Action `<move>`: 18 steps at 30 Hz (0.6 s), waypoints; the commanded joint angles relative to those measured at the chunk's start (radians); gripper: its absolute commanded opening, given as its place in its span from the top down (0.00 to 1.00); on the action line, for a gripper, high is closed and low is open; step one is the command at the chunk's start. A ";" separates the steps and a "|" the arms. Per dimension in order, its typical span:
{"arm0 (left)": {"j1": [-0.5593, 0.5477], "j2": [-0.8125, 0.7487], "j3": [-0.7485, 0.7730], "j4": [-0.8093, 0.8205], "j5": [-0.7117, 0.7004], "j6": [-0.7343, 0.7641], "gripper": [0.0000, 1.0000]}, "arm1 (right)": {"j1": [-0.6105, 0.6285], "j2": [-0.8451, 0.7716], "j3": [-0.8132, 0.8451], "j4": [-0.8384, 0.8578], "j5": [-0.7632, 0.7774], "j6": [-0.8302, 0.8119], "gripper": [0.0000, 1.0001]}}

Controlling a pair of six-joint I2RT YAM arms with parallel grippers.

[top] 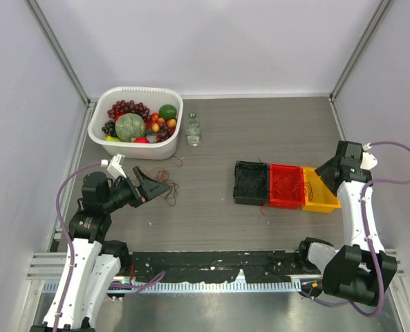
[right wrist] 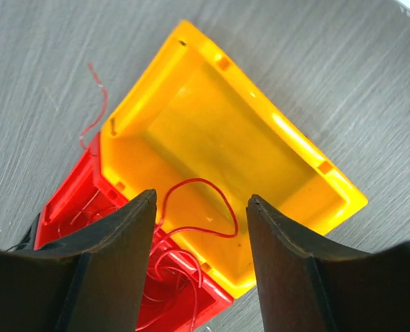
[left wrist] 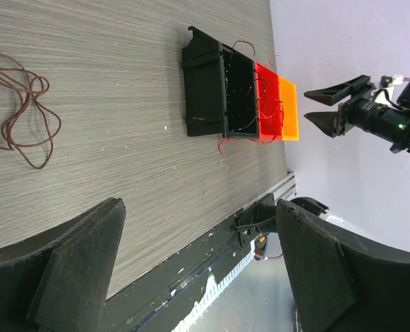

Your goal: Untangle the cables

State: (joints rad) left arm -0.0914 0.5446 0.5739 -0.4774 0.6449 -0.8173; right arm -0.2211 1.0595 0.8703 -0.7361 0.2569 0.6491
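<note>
Left gripper (top: 156,185): jaws spread wide, empty, high over the tabletop (top: 218,131), beside loose brown cable (left wrist: 32,90) loops.
Right gripper (right wrist: 201,200): jaws released, gripping nothing, above the yellow bin (right wrist: 225,131).
Red cables (right wrist: 194,180): tangled in the red bin (right wrist: 70,207), one loop draped into the yellow bin; further strands in the black bin (top: 249,183).

Left arm (top: 92,199) jaws wide, right arm (top: 355,207) jaws parted
</note>
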 commanded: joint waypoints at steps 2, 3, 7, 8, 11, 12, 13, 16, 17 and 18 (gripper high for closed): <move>-0.002 -0.020 0.037 0.002 0.035 0.026 0.05 | -0.110 -0.024 -0.069 0.063 -0.183 0.072 0.44; -0.002 -0.018 0.038 0.000 0.036 0.027 0.05 | -0.132 -0.023 -0.089 0.066 -0.217 0.076 0.46; -0.002 -0.020 0.041 0.000 0.038 0.027 0.05 | -0.142 -0.030 -0.114 0.084 -0.283 0.074 0.53; -0.001 -0.020 0.041 0.002 0.036 0.027 0.05 | -0.142 -0.029 -0.113 0.084 -0.289 0.048 0.59; -0.001 -0.014 0.043 0.011 0.039 0.027 0.05 | -0.142 -0.035 -0.111 0.053 -0.285 -0.005 0.64; -0.001 -0.014 0.041 0.014 0.041 0.027 0.05 | -0.142 -0.053 -0.122 0.058 -0.289 -0.020 0.65; -0.001 -0.008 0.040 0.019 0.042 0.029 0.05 | -0.142 -0.062 -0.125 0.061 -0.292 -0.026 0.65; -0.002 0.003 0.046 0.026 0.048 0.029 0.05 | -0.142 -0.110 -0.136 0.058 -0.289 -0.011 0.62; -0.002 0.009 0.049 0.025 0.053 0.032 0.05 | -0.142 -0.116 -0.133 0.055 -0.288 0.006 0.59; -0.002 0.011 0.052 0.022 0.053 0.035 0.05 | -0.142 -0.119 -0.129 0.043 -0.291 0.014 0.57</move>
State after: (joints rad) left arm -0.0914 0.5423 0.5739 -0.4854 0.6594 -0.8028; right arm -0.3603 0.9874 0.7341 -0.7048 -0.0177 0.6559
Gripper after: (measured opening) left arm 0.946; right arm 0.387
